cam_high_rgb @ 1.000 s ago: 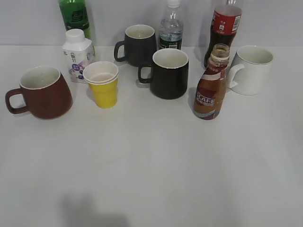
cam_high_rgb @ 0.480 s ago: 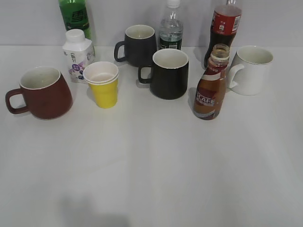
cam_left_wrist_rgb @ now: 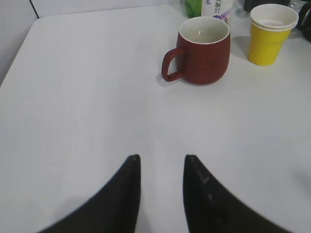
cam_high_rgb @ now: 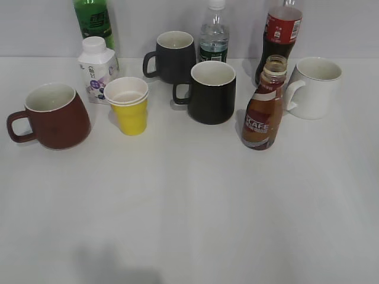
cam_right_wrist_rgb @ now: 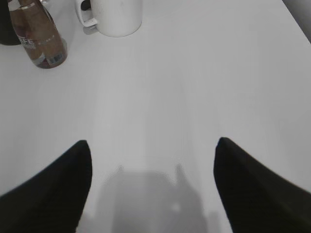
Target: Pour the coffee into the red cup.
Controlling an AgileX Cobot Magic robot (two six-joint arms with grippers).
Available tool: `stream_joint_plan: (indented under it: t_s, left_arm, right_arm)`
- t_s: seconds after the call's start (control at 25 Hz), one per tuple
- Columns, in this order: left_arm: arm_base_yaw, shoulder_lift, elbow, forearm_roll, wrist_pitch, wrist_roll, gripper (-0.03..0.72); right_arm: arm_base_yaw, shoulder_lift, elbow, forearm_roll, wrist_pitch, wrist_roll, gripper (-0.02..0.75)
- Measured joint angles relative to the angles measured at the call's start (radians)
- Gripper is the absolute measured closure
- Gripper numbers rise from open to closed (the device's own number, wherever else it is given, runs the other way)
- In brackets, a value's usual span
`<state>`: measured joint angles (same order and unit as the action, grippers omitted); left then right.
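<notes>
The coffee bottle (cam_high_rgb: 263,112), curvy and clear with a brown-red "CAFE" label and no cap, stands upright right of centre; it also shows in the right wrist view (cam_right_wrist_rgb: 36,36) at top left. The red cup (cam_high_rgb: 54,115), maroon with a cream inside, stands at the left, handle to the left; it also shows in the left wrist view (cam_left_wrist_rgb: 204,51). My left gripper (cam_left_wrist_rgb: 161,158) is open and empty, well short of the cup. My right gripper (cam_right_wrist_rgb: 153,143) is wide open and empty above bare table. Neither gripper shows in the exterior view.
A yellow cup (cam_high_rgb: 129,106), two black mugs (cam_high_rgb: 211,92) (cam_high_rgb: 173,55), a white mug (cam_high_rgb: 315,87), a white carton (cam_high_rgb: 97,68), a green bottle (cam_high_rgb: 93,21), a water bottle (cam_high_rgb: 214,36) and a cola bottle (cam_high_rgb: 280,32) stand along the back of the white table (cam_high_rgb: 189,207).
</notes>
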<state>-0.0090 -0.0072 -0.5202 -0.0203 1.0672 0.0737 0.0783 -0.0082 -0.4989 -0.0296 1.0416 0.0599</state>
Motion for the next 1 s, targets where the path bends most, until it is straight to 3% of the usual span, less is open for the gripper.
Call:
stream_joint_plan:
  t_s: [0.48, 0.56, 0.76, 1.0]
  left_arm:
    - [0.0, 0.0, -0.007, -0.032, -0.014, 0.0, 0.449]
    - [-0.001, 0.012, -0.02, -0.04, -0.091, 0.0, 0.449]
    - [-0.001, 0.082, -0.008, -0.04, -0.404, 0.0, 0.449]
    - [-0.001, 0.274, 0.121, -0.048, -0.749, 0.0, 0.447]
  right_arm:
    - [0.0, 0.0, -0.001, 0.002, -0.004, 0.0, 0.152]
    - [0.0, 0.001, -0.018, 0.019, -0.05, 0.0, 0.152]
    - [0.0, 0.089, -0.032, 0.138, -0.392, -0.014, 0.152]
    - [0.04, 0.281, -0.003, 0.17, -0.579, -0.036, 0.152]
